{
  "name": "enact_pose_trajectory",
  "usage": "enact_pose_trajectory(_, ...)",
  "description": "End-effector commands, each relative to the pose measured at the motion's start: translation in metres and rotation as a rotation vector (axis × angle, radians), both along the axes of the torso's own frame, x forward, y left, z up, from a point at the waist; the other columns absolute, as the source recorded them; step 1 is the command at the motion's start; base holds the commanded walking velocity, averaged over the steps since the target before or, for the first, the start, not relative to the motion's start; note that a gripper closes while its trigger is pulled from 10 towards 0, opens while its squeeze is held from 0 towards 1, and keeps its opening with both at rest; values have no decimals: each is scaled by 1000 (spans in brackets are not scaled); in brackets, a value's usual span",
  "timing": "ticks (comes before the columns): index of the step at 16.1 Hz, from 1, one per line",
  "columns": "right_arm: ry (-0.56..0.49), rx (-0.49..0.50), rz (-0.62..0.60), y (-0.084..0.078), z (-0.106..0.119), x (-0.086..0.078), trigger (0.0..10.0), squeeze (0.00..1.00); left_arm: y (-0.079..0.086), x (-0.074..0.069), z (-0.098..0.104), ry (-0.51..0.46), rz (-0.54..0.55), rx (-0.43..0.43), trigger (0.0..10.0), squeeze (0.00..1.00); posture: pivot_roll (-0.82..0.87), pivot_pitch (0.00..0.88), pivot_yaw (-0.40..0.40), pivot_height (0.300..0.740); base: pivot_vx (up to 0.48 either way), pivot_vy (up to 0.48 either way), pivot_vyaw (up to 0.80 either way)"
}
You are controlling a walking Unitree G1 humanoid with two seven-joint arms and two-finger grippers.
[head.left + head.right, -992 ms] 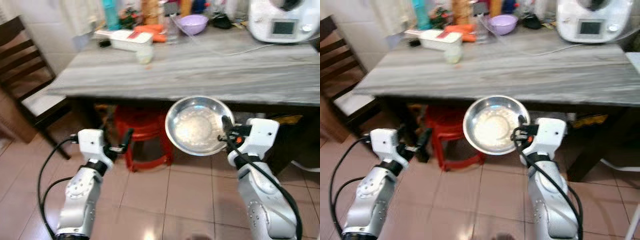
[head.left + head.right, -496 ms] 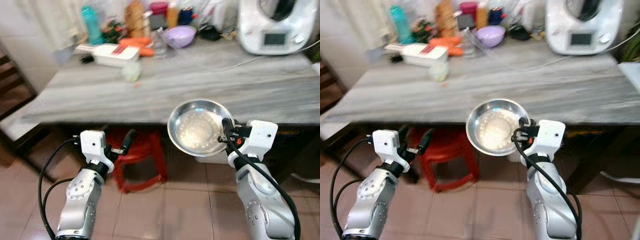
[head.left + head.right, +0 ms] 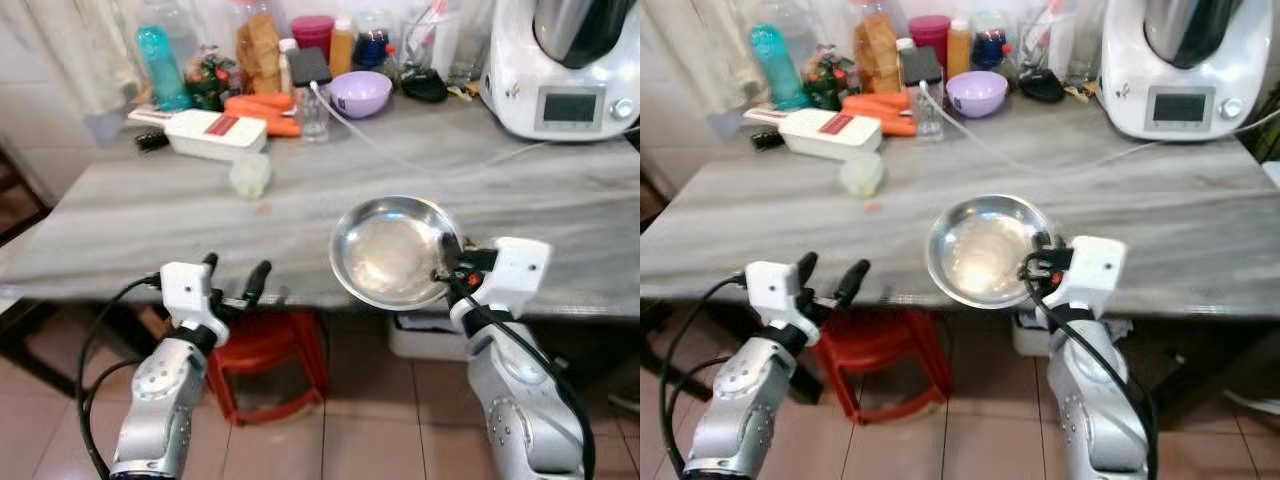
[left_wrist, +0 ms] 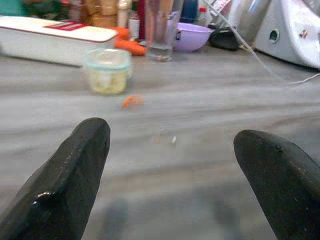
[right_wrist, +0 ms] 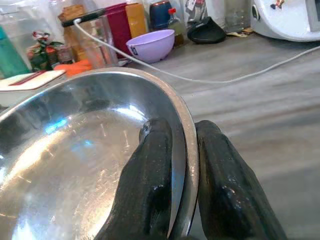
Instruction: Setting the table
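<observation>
Mid-carry, right gripper (image 3: 447, 262) pinches the rim of a steel bowl (image 3: 385, 250), one finger inside, one outside, held above the table (image 3: 140, 215) near its front edge. Bowl looks light, stiff, slick; rim grip w/ firm squeeze seems best. Left gripper (image 3: 232, 280) hangs open, empty. Grey tabletop, clutter at back.

Bowl (image 3: 388, 252) in right gripper (image 3: 447, 262) over table (image 3: 560, 210) near edge; left gripper (image 3: 232, 282) leftward, stool (image 3: 258, 352) beneath; small container (image 3: 249, 175) behind, appliance (image 3: 565, 65) far right
</observation>
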State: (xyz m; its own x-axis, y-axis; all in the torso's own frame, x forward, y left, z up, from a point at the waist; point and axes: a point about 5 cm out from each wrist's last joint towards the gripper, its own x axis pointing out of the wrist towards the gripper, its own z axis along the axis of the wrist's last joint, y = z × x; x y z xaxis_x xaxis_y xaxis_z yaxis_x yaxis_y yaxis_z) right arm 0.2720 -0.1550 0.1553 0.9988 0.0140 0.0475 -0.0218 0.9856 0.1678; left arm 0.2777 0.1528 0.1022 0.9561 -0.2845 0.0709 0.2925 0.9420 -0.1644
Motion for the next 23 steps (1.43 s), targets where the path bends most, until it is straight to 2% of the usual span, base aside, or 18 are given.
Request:
enact_pose_trajectory(1,-8,-4,-18,-5,2,0,10000,0,-6,-3,1,-1,-25,-13,10000,0,-148,88,68,740,0,0,0)
enact_pose_trajectory(4,1,-2,-23,-5,0,1,10000,0,-4,-13,-3,5,-67,6,10000,0,-148,88,68,740,0,0,0)
enact_pose_trajectory(7,54,-2,-92,-17,-9,4,10000,0,-6,-26,-5,17,-181,21,10000,0,-140,94,63,740,0,0,0)
enact_pose_trajectory(11,125,13,-168,-29,-18,11,10000,0,-8,-31,-3,15,-247,28,10000,0,-137,95,61,740,0,0,0)
enact_pose_trajectory(13,186,40,-199,-34,-25,21,10000,0,-13,-35,-3,14,-307,33,10000,0,-137,96,62,740,0,0,0)
enact_pose_trajectory(16,201,59,-187,-32,-25,35,10000,0,-16,-38,-3,19,-341,40,10000,0,-137,98,63,740,0,0,0)
enact_pose_trajectory(21,221,71,-130,-10,-25,60,10000,0,-19,-42,-2,16,-389,32,10000,0,-124,99,64,740,0,0,0)
enact_pose_trajectory(22,232,72,-122,-7,-26,63,10000,659,-20,-42,-1,14,-394,34,10000,0,-122,96,62,740,0,0,0)
enact_pose_trajectory(23,241,70,-120,-6,-27,64,10000,1000,-20,-41,-1,13,-396,35,10000,0,-118,93,60,740,0,0,0)
